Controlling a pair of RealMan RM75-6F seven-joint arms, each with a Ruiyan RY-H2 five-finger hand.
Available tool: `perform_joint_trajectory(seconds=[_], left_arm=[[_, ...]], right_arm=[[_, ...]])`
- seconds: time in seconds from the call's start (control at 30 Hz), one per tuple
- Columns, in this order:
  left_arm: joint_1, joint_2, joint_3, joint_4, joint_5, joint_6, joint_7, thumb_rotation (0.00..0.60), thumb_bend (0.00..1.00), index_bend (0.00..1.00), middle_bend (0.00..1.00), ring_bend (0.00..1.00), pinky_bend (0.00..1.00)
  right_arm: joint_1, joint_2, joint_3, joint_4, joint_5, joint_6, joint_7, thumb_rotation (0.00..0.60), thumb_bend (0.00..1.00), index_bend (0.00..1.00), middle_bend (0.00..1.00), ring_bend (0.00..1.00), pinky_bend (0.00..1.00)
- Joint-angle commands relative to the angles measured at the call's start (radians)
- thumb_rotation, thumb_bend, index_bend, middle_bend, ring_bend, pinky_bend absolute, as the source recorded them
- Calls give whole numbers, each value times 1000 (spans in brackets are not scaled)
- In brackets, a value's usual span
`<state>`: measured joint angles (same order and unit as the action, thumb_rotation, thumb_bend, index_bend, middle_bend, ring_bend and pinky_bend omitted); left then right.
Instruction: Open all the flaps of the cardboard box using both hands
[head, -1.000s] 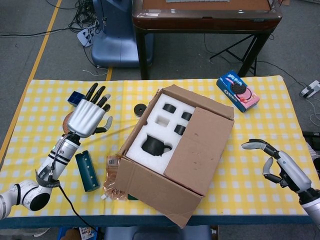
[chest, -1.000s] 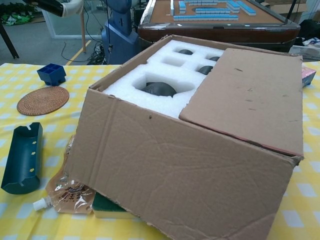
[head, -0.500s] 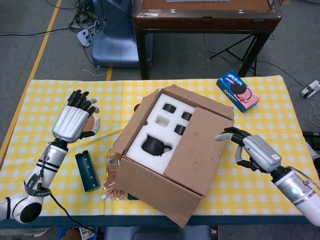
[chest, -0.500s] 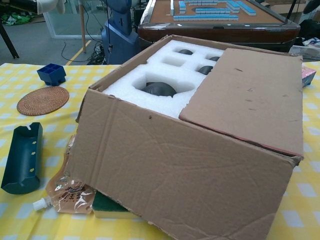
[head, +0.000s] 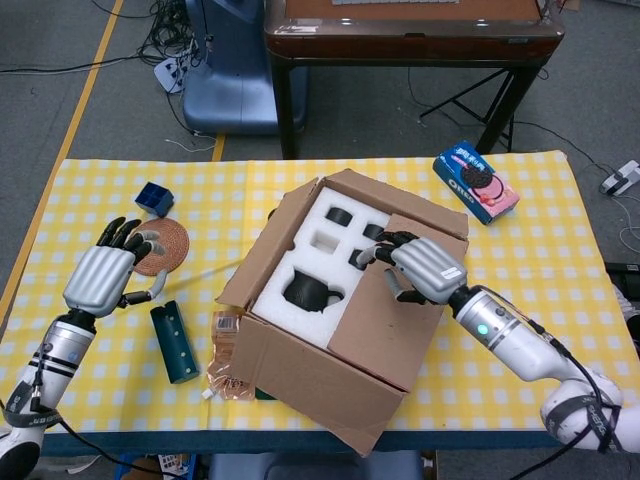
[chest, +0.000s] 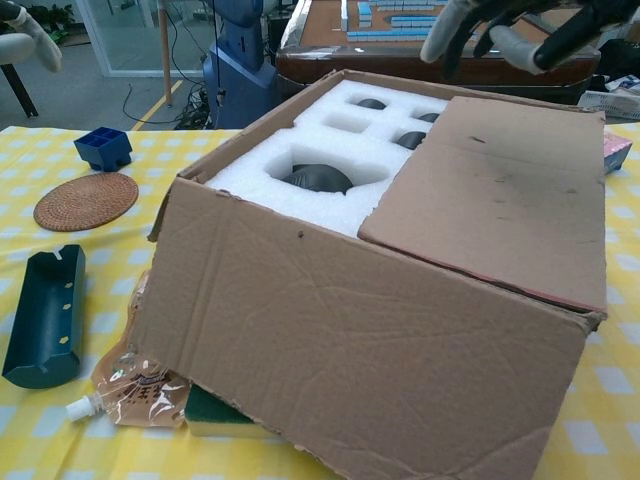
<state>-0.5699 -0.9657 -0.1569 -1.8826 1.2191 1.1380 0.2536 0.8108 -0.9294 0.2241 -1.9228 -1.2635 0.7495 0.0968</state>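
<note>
The cardboard box (head: 300, 375) sits mid-table with white foam (head: 320, 240) and a dark teapot (head: 309, 292) showing inside. One flap (head: 385, 320) still lies flat over the box's right half. The front flap (chest: 350, 340) hangs outward, and the left flap (head: 262, 252) slants outward and down. My right hand (head: 423, 268) hovers over the flat flap near its inner edge, fingers curled and apart, holding nothing. In the chest view it is above the box (chest: 515, 30). My left hand (head: 101, 278) is out at the table's left, open and well away from the box.
A woven coaster (head: 163, 246) and a small blue box (head: 153, 196) lie by the left hand. A dark teal tray (head: 175, 342) and a clear pouch (head: 226, 362) sit left of the box, and a green sponge (chest: 212, 410) lies under the front flap. A cookie pack (head: 477, 180) lies at the back right.
My right hand has swung in from the table's right side to above the flat flap. My left hand has drawn back leftward and lower, away from the box. The left flap has swung outward.
</note>
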Motion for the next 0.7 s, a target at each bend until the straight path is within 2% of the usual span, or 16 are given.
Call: perform_joint_trajectory(seconds=[0.03,0.1,0.3,0.7], left_arm=[[43,14,37,-7,65,36,-29,153,449,405,220,86,0],[53,20,47,-12,84,42,-29,154,449,405,220,86,0],[78,32,64,-27,119,56,-34,155,449,406,220,86,0],[96,27,75,-17,146,48,-36,156,449,407,220,86,0]], right_arm=[[66,-75,15,54,73,-45,-85,600,721,298,341,148,157],[90,-101,13,75,97,-54,-124,600,762,302,358,160,157],[152,-172,2,128,155,-62,-235,600,996,328,382,189,157],[192,-219,-48,163,200,-81,-318,600,1000,352,403,201,157]])
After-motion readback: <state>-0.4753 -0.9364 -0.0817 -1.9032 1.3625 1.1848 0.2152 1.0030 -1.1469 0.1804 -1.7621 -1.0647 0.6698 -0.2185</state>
